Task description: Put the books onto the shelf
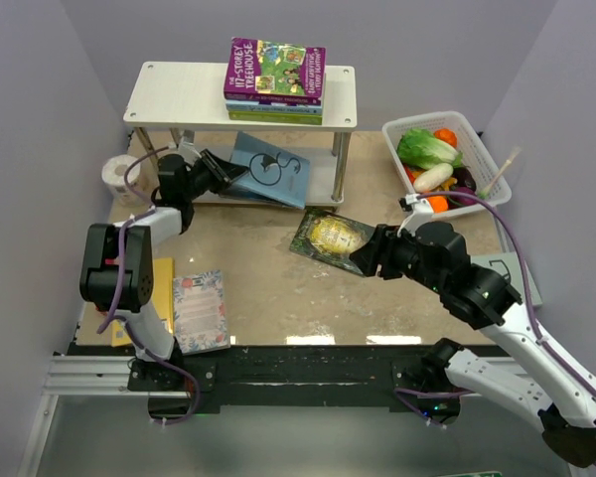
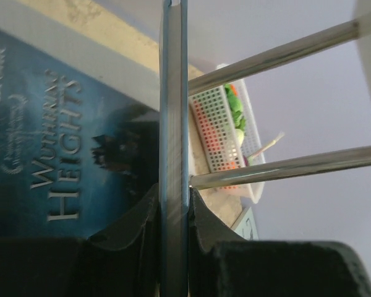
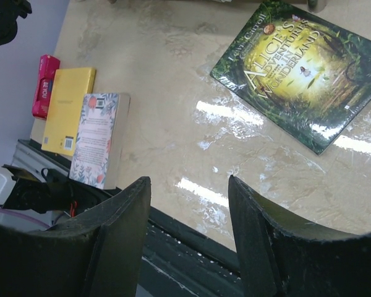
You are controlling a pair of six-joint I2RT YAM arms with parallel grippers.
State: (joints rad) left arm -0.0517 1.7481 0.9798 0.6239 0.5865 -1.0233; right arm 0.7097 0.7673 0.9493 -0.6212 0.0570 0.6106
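From above, the left hand (image 1: 214,167) clamps a tilted light-blue book (image 1: 273,169) at the lower tier of the shelf (image 1: 179,94), the right hand (image 1: 370,253), fingers apart, just beside the Alice book (image 1: 328,237) on the marbled bench (image 1: 278,288); left wrist: only that book's edge, Wuthering Heights (image 2: 55,136) cropped leftward; right wrist: Alice ahead, corner cut off.

Thin blue book (image 2: 173,93), edge-on, was clamped by left gripper (image 2: 174,201); Wuthering Heights volume (image 2: 55,142) was laid beside, seemingly on the shelf (image 2: 284,54).
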